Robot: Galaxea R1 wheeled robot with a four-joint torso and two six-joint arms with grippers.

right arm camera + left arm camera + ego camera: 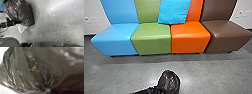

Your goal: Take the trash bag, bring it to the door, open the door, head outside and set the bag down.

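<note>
- Smooth grey concrete floor (204, 75) spread out below my head camera, with light glinting off it near the bag.
- My left gripper (157, 88) had its jaws closed on gathered plastic at the neck of the dark trash bag (170, 81).
- As for the right gripper, I could not tell how its jaws stood, or whether they had hold of anything.
- On the left wrist feed I had the bag's thin, shiny plastic right up close, creased and drawn together into a bunch.
- From the right wrist I saw the bag's full, rounded body at the end of the left arm (7, 24), with a pale, loose flap of plastic (21, 29) fanned out just beside the grip. Whether the bag touched the floor, I couldn't say.
- Beyond the bag and well apart from it, four padded seats stood side by side in a row: light blue (116, 40), green (151, 41), orange (190, 40) and brown (227, 36).
- A bright blue rectangular cushion (174, 11) leaned across the green and orange backrests.
- Behind the seats was a white wall (92, 8), with pale outlet plates (94, 19) near both ends of the row.
</note>
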